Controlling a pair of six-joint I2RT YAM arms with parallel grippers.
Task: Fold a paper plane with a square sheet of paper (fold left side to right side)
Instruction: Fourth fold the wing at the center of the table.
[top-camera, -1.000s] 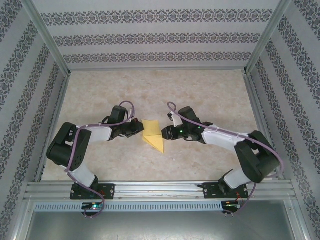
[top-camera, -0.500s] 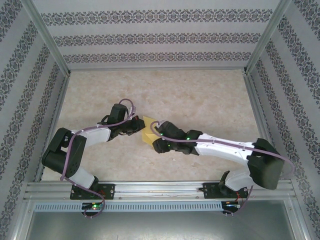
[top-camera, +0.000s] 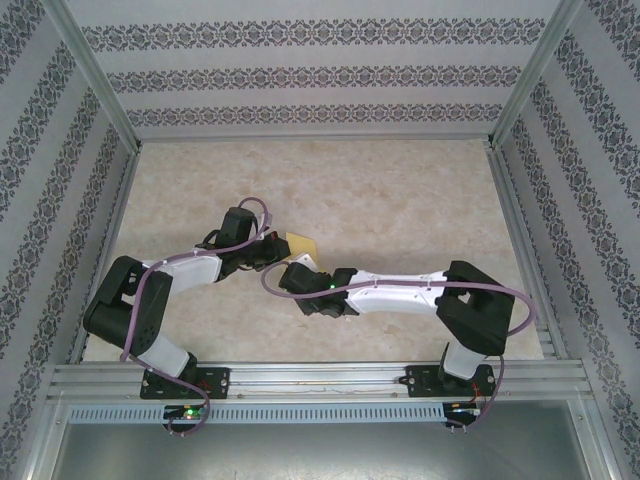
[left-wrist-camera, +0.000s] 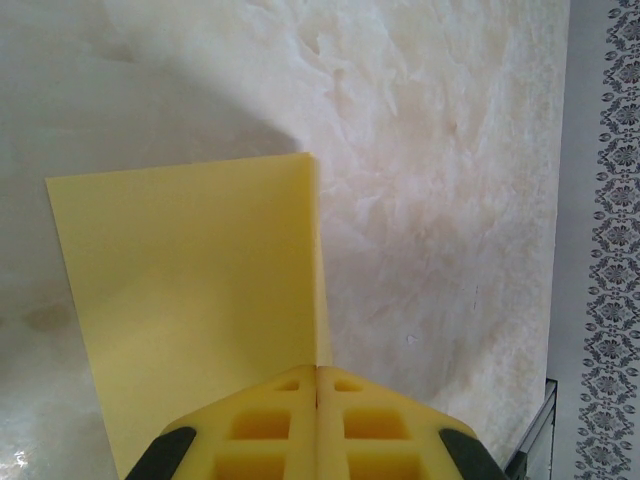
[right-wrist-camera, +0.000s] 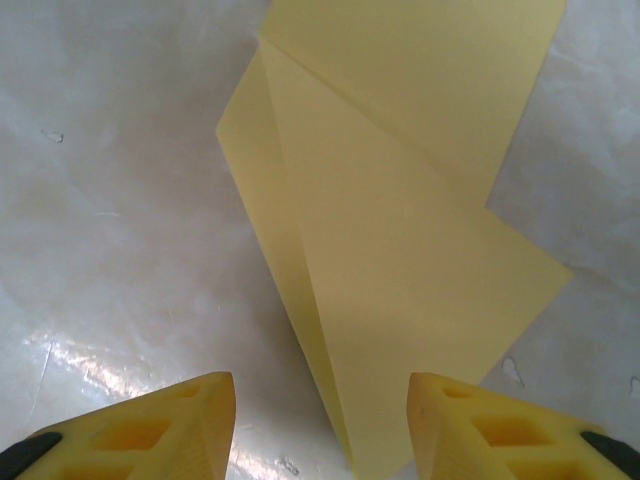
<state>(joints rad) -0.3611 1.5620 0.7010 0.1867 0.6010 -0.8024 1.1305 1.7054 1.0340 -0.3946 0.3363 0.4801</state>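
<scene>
The square sheet of paper (right-wrist-camera: 400, 250) sits pinched in left end effector (left-wrist-camera: 317, 372), outstretched right end effector (right-wrist-camera: 320, 392) hovering parted.

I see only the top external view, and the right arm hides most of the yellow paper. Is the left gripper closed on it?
Observer: The left gripper is shut, and an edge of the yellow paper runs into the seam between its fingers.
Operator: And the right gripper?
Observer: The right gripper is open above the paper, holding nothing.
Operator: How does the paper look under it?
Observer: It shows a diagonal fold, and its pointed end is toward the gap between the fingers.
</scene>
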